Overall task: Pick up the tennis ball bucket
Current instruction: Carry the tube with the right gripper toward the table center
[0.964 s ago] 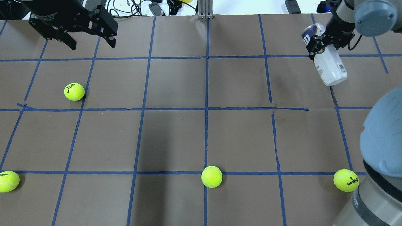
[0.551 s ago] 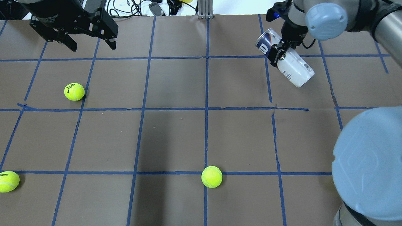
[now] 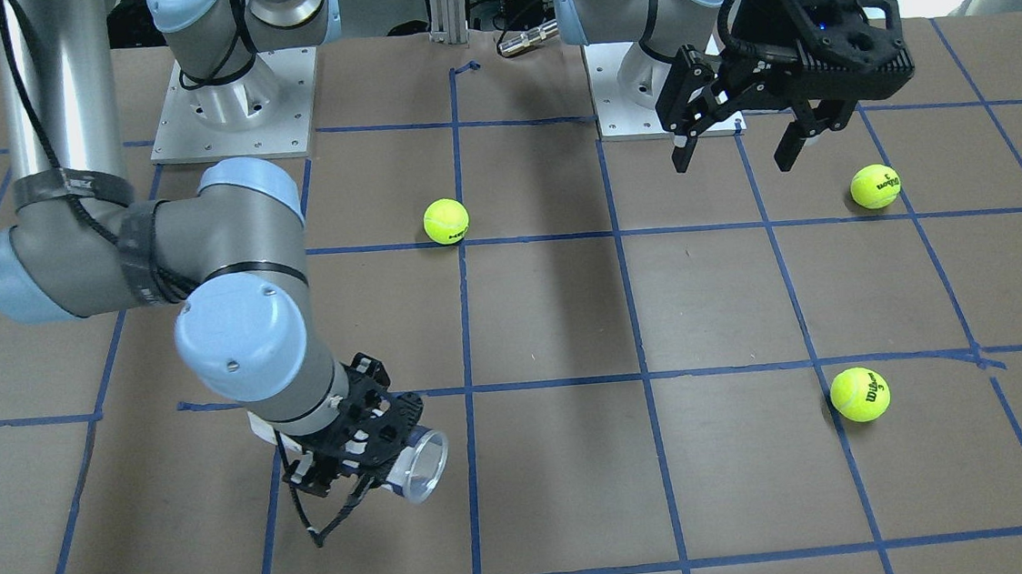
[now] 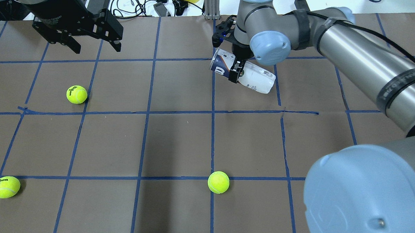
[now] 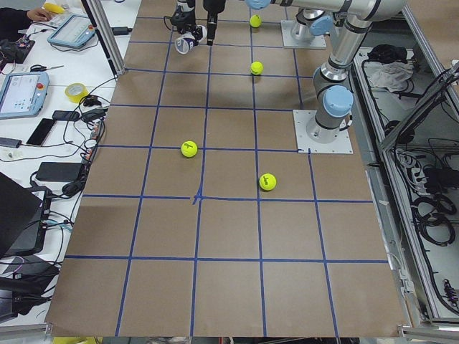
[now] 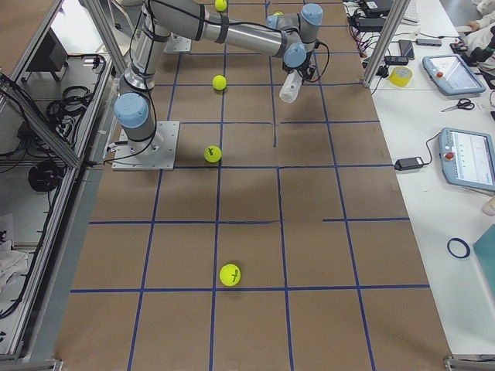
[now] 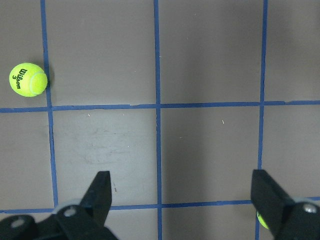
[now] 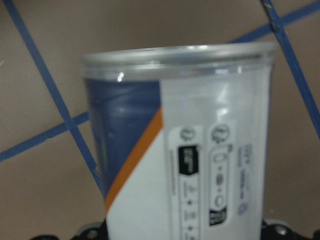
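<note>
Swinging in from the right edge of the overhead view, the tennis ball bucket (image 4: 255, 81) is now near the centre line at the far side of the worktop (image 4: 179, 139), carried by the right arm. The left jaws haven't budged. The right jaws are clamped across the can just behind its navy band, and the can is tilted. A big blue elbow joint (image 4: 360, 197) blocks the near right corner, so anything there is hidden.

Front-facing view: the bucket's clear open mouth (image 3: 422, 465) pokes out below the right wrist, the rest buried behind black jaws. It looks empty from here. The left jaws hang wide apart, holding nothing, near a tennis ball (image 3: 874, 186).

From the left end the bucket (image 5: 185, 44) is tiny and far off, so there's no detail to call.

From the right end it (image 6: 291, 86) hangs slanted under the wrist and seems clear of the worktop.

Left wrist camera: fingers (image 7: 100, 192) spread, only grid lines between them.

Right wrist camera: the bucket (image 8: 185, 165) fills the frame, blurred, with the contact points cut off at the bottom edge.

Handling call: it's likely light, thin-walled and smooth. It could flex or slip if squeezed mid-body, so the safest hold is across the body near the stiffer rim, firm but not crushing.
</note>
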